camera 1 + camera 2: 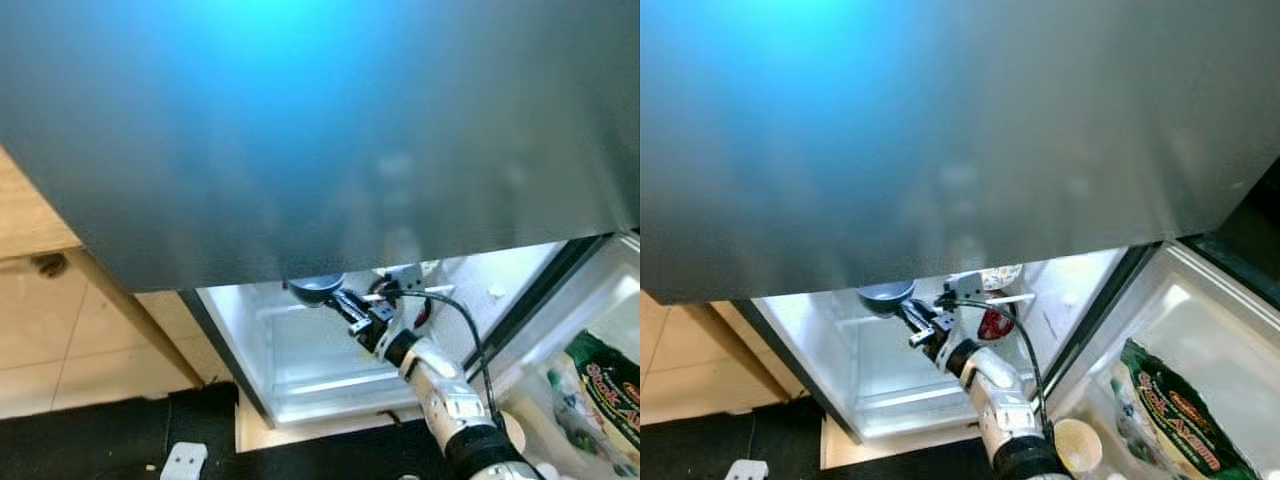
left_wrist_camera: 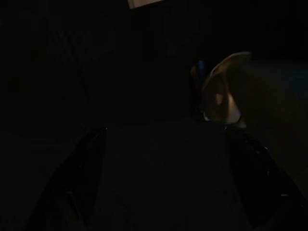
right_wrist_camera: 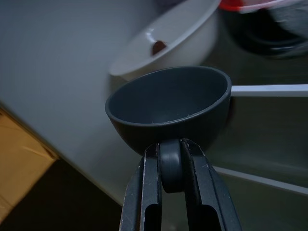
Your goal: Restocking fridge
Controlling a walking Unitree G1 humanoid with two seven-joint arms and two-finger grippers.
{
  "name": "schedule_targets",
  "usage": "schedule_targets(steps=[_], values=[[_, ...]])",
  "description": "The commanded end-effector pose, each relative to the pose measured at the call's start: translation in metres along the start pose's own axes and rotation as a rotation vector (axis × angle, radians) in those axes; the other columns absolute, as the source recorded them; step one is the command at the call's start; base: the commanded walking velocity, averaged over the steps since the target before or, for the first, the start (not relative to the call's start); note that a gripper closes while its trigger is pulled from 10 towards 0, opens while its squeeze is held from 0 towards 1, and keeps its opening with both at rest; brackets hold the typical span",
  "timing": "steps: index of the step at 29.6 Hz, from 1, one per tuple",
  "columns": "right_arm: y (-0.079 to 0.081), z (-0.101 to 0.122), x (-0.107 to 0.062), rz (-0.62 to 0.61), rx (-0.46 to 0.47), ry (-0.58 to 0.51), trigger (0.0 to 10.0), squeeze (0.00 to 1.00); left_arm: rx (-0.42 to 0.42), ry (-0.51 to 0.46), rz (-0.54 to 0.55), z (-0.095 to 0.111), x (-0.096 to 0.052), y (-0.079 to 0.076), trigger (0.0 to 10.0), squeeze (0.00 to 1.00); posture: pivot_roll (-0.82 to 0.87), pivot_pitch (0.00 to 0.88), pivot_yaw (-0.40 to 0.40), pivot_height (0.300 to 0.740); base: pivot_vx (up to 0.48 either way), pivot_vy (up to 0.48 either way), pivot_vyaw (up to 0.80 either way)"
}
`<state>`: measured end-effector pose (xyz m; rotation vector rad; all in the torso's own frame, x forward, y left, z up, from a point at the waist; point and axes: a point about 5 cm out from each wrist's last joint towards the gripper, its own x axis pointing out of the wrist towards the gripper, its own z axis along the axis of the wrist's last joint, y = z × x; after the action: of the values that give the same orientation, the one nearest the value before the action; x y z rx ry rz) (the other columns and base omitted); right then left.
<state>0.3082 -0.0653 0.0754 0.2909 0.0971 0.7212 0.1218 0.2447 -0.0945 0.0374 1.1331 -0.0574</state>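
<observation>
My right gripper reaches into the lit lower compartment of the open fridge, shut on the foot of a small dark grey bowl. The grey bowl hangs just under the edge of the closed upper fridge door. A white bowl with something brown in it sits behind the grey one, inside the fridge. A red-lidded container stands further in. In the left wrist view my left gripper's fingers are dim shapes in the dark.
The lower fridge door stands open at the right, with a green food packet and a pale cup in its shelf. A wooden counter edge and tiled floor lie to the left. A cable loops over my right arm.
</observation>
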Motion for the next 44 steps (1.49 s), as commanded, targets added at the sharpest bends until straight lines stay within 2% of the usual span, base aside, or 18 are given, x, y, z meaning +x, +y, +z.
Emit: schedule_targets(steps=[1, 13, 16, 20, 22, 24, 25, 28, 29, 30, 32, 35, 44], values=[[0.0, -0.004, -0.003, 0.004, 0.002, 0.008, 10.0, 0.0, 0.008, 0.041, 0.015, -0.013, -0.002, 0.0, 10.0, 0.0, -0.02, 0.117, 0.05, 0.74, 0.0, 0.0, 0.0], [0.006, -0.008, 0.0, 0.027, -0.043, 0.031, 10.0, 0.0, 0.021, 0.021, 0.019, -0.009, -0.001, -0.002, 10.0, 0.0, -0.02, 0.117, 0.051, 0.74, 0.0, 0.0, 0.0], [0.009, -0.007, 0.004, 0.027, -0.051, 0.033, 10.0, 0.0, 0.018, -0.009, 0.03, -0.002, 0.0, 0.0, 10.0, 0.0, -0.01, 0.125, 0.052, 0.74, 0.0, 0.0, 0.0], [0.011, -0.007, 0.016, 0.007, -0.067, 0.091, 10.0, 0.0, -0.018, -0.173, 0.035, 0.035, 0.001, 0.004, 10.0, 0.0, 0.0, 0.144, 0.053, 0.735, 0.0, 0.0, 0.0], [0.011, -0.007, 0.017, 0.006, -0.072, 0.098, 10.0, 0.0, -0.024, -0.198, 0.031, 0.04, 0.001, 0.004, 10.0, 0.0, 0.0, 0.144, 0.053, 0.73, 0.0, 0.0, 0.0], [0.011, -0.003, 0.021, -0.004, -0.074, 0.095, 10.0, 0.0, -0.038, -0.295, -0.012, 0.063, 0.001, 0.0, 10.0, 0.0, 0.01, 0.152, 0.052, 0.715, 0.0, 0.0, 0.0], [0.011, -0.003, 0.021, -0.004, -0.074, 0.095, 10.0, 0.0, -0.038, -0.295, -0.012, 0.063, 0.001, 0.0, 10.0, 0.0, 0.01, 0.152, 0.052, 0.715, 0.0, 0.0, 0.0], [0.01, 0.0, 0.024, -0.01, -0.084, 0.092, 10.0, 0.0, 0.02, -0.353, -0.046, 0.079, 0.0, -0.005, 10.0, 0.0, 0.01, 0.157, 0.053, 0.7, 0.0, 0.0, 0.0], [0.01, 0.0, 0.024, -0.01, -0.084, 0.092, 10.0, 0.0, 0.02, -0.353, -0.046, 0.079, 0.0, -0.005, 10.0, 0.0, 0.01, 0.157, 0.053, 0.7, 0.0, 0.0, 0.0], [0.009, 0.002, 0.025, -0.014, -0.087, 0.09, 10.0, 0.0, 0.063, -0.372, -0.063, 0.084, 0.0, -0.008, 10.0, 0.0, 0.01, 0.159, 0.053, 0.695, 0.0, 0.0, 0.0], [0.009, 0.002, 0.025, -0.014, -0.087, 0.09, 10.0, 0.0, 0.063, -0.372, -0.063, 0.084, 0.0, -0.008, 10.0, 0.0, 0.01, 0.159, 0.053, 0.695, 0.0, 0.0, 0.0], [0.006, 0.005, 0.027, -0.033, -0.094, 0.085, 10.0, 0.0, 0.13, -0.423, -0.112, 0.096, -0.001, -0.016, 10.0, 0.0, 0.01, 0.165, 0.053, 0.68, 0.0, 0.0, 0.0], [-0.001, 0.009, 0.026, -0.063, -0.098, 0.078, 10.0, 0.0, 0.186, -0.455, -0.174, 0.1, -0.001, -0.026, 10.0, 0.0, 0.01, 0.171, 0.053, 0.65, 0.0, 0.0, 0.0]])
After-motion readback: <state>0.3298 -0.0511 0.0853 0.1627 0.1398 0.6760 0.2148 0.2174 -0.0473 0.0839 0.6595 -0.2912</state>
